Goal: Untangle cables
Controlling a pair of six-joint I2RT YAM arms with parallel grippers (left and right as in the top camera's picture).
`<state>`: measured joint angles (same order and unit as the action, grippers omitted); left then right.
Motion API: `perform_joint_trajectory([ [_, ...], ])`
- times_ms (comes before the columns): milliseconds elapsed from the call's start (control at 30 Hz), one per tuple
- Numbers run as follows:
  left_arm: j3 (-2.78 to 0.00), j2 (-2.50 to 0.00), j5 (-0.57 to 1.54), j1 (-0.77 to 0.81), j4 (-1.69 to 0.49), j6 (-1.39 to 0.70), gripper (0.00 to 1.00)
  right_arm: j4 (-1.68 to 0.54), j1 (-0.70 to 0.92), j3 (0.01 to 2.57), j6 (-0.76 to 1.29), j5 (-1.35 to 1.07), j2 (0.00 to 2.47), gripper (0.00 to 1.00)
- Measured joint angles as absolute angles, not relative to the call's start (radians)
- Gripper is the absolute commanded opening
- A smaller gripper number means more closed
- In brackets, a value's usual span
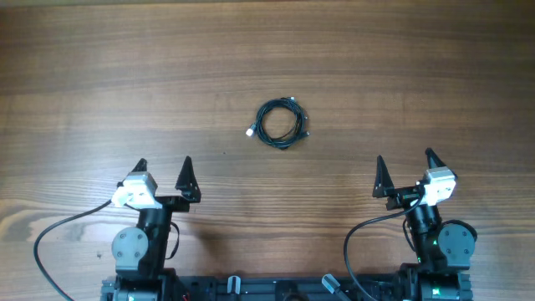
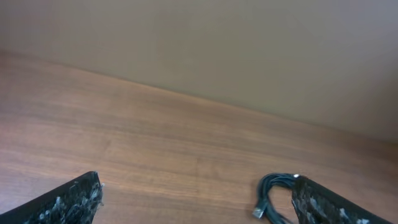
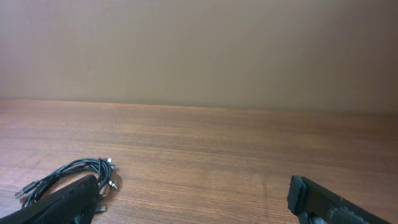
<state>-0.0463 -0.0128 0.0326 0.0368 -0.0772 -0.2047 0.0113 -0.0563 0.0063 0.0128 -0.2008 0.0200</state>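
Observation:
The cables [image 1: 280, 123] lie coiled in one small round black bundle on the wooden table, a white-tipped plug sticking out at its left. The bundle shows at the lower right of the left wrist view [image 2: 273, 196] and the lower left of the right wrist view [image 3: 74, 174], partly behind a fingertip in each. My left gripper [image 1: 164, 176] is open and empty near the front left. My right gripper [image 1: 406, 170] is open and empty near the front right. Both are well short of the bundle.
The wooden table [image 1: 125, 75] fills the view. Thick black arm cables [image 1: 58, 234] loop by each arm base at the front edge. A plain beige wall [image 3: 199, 50] stands beyond the table's far edge.

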Motion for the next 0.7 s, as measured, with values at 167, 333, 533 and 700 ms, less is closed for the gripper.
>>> perform_joint_trajectory([
  [167, -0.131, -0.013, 0.044, 0.037, -0.098, -0.207, 1.00, 0.011, -0.056, 0.006, 0.013, -0.201, 0.020, 1.00],
  [333, -0.216, -0.027, 0.043, 0.037, -0.122, -0.208, 1.00, 0.011, -0.056, 0.006, 0.013, -0.201, 0.020, 1.00],
  [533, -0.349, -0.163, 0.043, 0.036, -0.140, -0.207, 1.00, 0.011, -0.056, 0.006, 0.013, -0.201, 0.020, 1.00],
  [700, -0.514, -0.339, 0.044, 0.036, -0.163, -0.207, 1.00, 0.011, -0.056, 0.006, 0.013, -0.200, 0.020, 1.00],
])
